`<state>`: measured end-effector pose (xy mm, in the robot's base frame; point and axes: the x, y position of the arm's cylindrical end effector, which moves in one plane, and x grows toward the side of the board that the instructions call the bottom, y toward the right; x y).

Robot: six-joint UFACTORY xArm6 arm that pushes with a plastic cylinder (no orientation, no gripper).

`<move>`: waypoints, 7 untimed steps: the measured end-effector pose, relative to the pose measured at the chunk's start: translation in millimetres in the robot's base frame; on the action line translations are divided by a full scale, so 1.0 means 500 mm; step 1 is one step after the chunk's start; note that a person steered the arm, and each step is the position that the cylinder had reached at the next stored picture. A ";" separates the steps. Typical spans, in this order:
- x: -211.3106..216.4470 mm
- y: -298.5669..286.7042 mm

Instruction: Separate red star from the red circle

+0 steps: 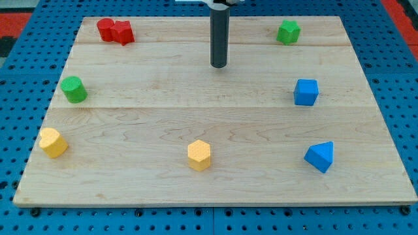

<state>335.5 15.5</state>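
The red circle and the red star sit touching side by side at the view's top left of the wooden board, the circle on the left and the star on the right. My tip rests on the board near the top centre, well to the right of the red star and a little lower in the view. It touches no block.
A green circle and a yellow block lie at the left edge. A yellow hexagon is at the bottom centre. A green block, a blue cube and a blue triangle lie on the right.
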 end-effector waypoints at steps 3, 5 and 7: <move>-0.155 -0.145; -0.289 -0.335; -0.287 -0.374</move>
<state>192.0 -171.3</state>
